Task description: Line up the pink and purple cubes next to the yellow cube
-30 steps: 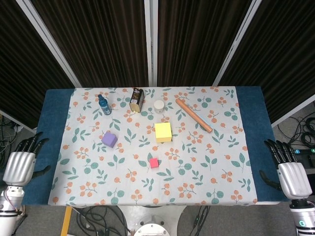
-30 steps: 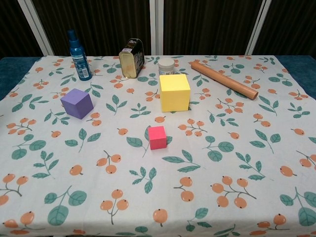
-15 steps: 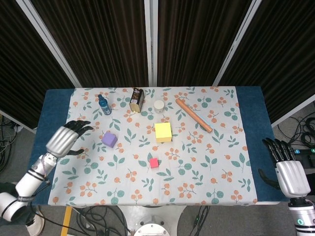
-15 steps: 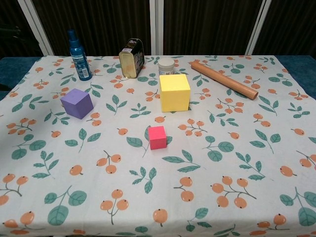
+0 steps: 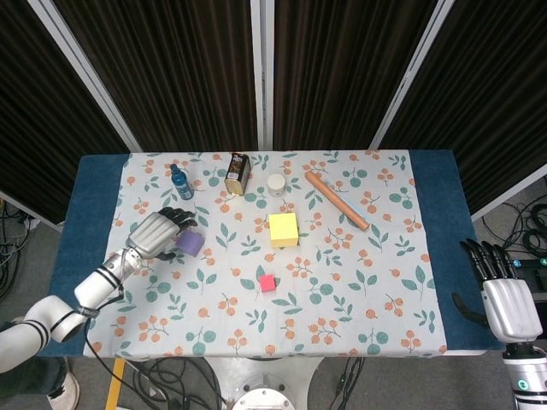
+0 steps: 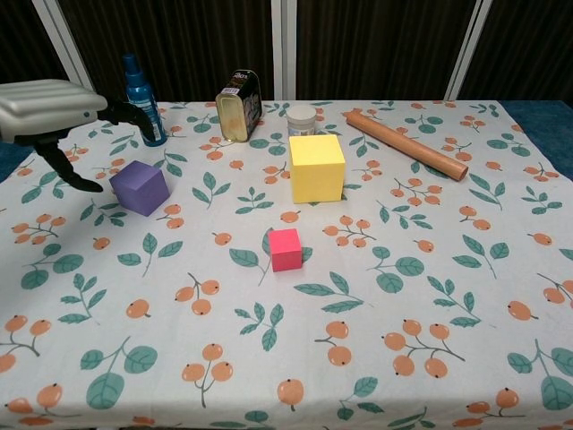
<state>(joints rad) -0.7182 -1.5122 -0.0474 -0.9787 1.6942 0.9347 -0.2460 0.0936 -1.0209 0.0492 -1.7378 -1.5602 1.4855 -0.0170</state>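
Observation:
The yellow cube (image 5: 284, 229) (image 6: 316, 167) stands near the middle of the flowered cloth. In front of it lies the small pink cube (image 5: 267, 283) (image 6: 286, 249). The purple cube (image 5: 191, 243) (image 6: 140, 187) rests at the left. My left hand (image 5: 160, 231) (image 6: 55, 111) hovers just left of and above the purple cube, fingers spread and curved around nothing; no contact with the cube shows. My right hand (image 5: 504, 295) hangs off the table's right edge, fingers apart and empty.
Along the back stand a blue spray bottle (image 5: 180, 182) (image 6: 143, 88), a tipped tin can (image 5: 237, 173) (image 6: 239, 106), and a small white jar (image 5: 276, 184) (image 6: 302, 119). A wooden rolling pin (image 5: 337, 200) (image 6: 406, 144) lies at the back right.
My left hand has swept from off the table's left side over the cloth to the purple cube. The cubes and the right hand have stayed put.

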